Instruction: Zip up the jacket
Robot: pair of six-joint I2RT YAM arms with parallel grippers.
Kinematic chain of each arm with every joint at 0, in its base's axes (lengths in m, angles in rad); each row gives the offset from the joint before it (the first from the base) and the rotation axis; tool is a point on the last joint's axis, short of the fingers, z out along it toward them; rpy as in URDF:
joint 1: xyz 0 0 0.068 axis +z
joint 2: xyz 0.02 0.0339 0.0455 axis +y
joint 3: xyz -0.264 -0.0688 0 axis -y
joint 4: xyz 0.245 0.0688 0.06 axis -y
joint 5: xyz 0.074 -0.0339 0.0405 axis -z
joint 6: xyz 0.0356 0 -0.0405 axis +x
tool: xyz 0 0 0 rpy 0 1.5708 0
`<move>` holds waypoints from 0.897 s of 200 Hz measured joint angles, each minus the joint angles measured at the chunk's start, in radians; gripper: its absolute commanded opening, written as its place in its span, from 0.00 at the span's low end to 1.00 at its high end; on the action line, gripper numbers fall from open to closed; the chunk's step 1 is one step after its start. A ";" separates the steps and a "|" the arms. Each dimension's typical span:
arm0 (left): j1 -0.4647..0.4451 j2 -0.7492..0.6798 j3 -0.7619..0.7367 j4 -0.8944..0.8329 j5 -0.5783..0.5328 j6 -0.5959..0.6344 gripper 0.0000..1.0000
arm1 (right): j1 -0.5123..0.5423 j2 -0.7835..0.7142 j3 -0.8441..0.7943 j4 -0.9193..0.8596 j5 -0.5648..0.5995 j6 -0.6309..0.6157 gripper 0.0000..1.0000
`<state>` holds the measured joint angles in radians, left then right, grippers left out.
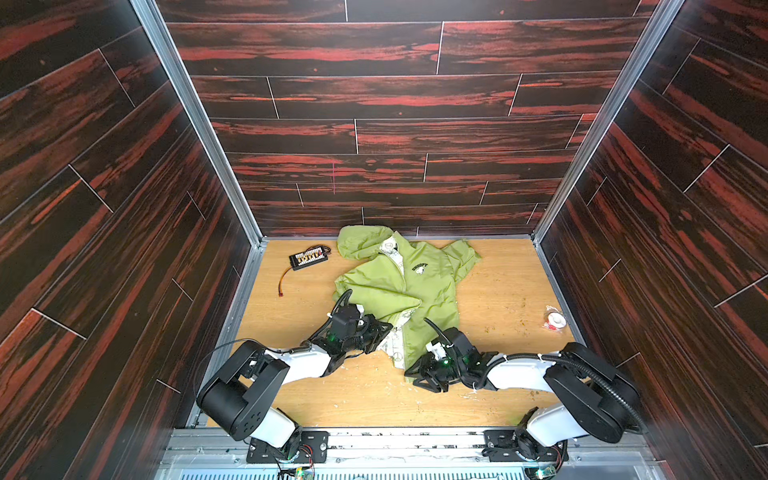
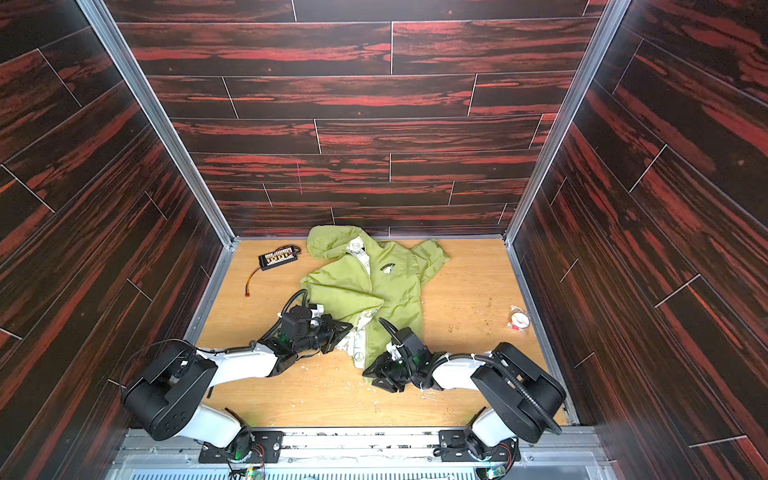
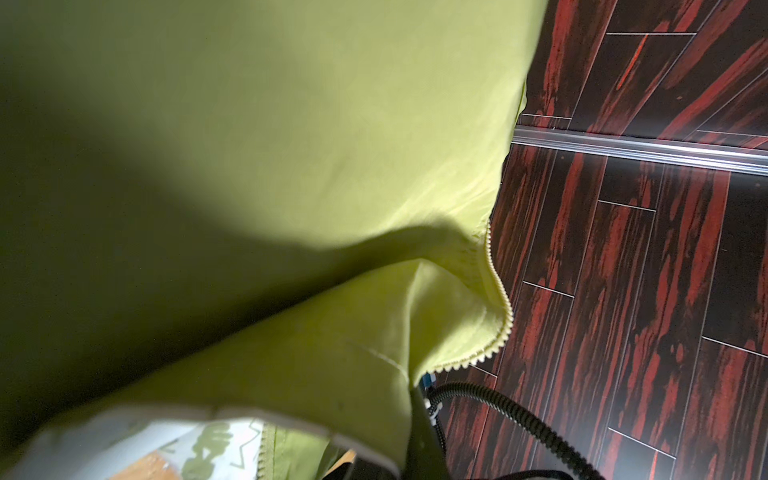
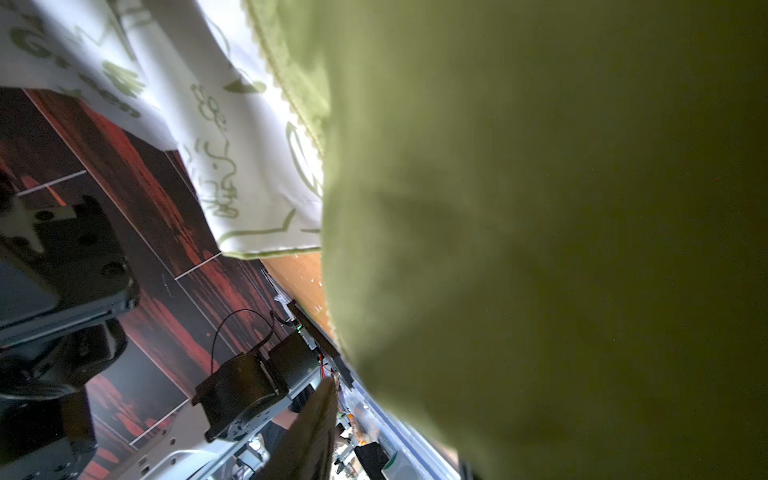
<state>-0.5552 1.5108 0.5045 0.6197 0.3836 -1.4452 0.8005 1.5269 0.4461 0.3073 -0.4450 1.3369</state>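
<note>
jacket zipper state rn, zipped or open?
Open. The jacket has its front panels apart at the hem, white lining showing between; zipper teeth run unmated along one edge in the left wrist view.

The jacket (image 1: 419, 286) lay mid-surface (image 1: 498, 395) toward the back wall, its hood rearmost. Left of the hood sat a wired board (image 1: 308, 258). Well apart to the right, by the side wall, lay a tape roll (image 1: 555, 321). The left end effector (image 1: 386, 329) met the jacket's near left edge, and the right end effector (image 1: 413, 374) met its near hem.
</note>
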 measured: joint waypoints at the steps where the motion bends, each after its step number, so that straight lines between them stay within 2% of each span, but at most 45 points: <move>1: 0.000 0.000 0.000 0.000 0.000 0.000 0.00 | 0.000 0.001 0.001 0.000 0.000 -0.001 0.38; 80: 0.001 -0.003 0.000 0.000 0.010 0.000 0.00 | -0.022 0.029 0.034 -0.042 0.056 -0.011 0.15; 122: 0.001 -0.003 0.001 -0.002 0.021 0.001 0.00 | -0.054 -0.041 0.034 -0.158 0.103 -0.038 0.00; 148: 0.001 -0.003 0.003 -0.005 0.024 0.002 0.00 | -0.111 -0.149 0.038 -0.283 0.129 -0.070 0.00; 179: 0.001 -0.003 0.003 -0.006 0.028 0.007 0.00 | -0.241 -0.260 0.111 -0.453 0.140 -0.140 0.00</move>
<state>-0.5545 1.5074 0.5072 0.6140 0.4114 -1.4384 0.5598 1.2667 0.5575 -0.1459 -0.3046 1.1965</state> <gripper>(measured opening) 0.061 0.050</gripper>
